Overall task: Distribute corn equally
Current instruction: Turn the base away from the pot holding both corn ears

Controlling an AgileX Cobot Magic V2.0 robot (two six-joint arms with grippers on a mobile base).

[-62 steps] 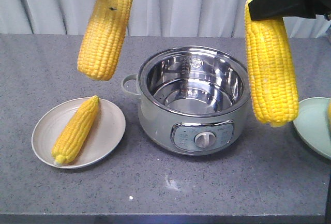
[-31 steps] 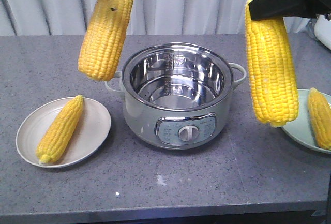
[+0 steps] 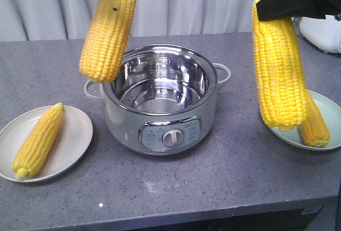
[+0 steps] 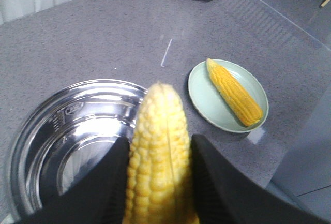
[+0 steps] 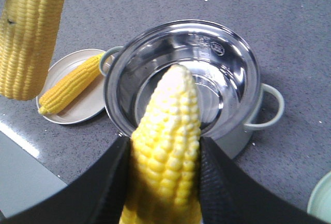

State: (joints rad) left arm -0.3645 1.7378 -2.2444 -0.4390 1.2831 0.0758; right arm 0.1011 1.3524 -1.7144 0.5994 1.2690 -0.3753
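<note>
Left end effector (image 4: pixel 159 140) clamps bright-yellow kernelled corn cob (image 3: pixel 109 28); right end effector (image 5: pixel 165 141) clamps second cob (image 3: pixel 278 65). I should hold both up still.

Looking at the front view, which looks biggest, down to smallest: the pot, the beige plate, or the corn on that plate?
Largest to smallest:
1. pot
2. beige plate
3. corn on the plate

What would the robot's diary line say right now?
left gripper: shut on left cob | right gripper: shut on right cob | beige plate: third cob | green plate: fourth cob | pot: empty
</note>
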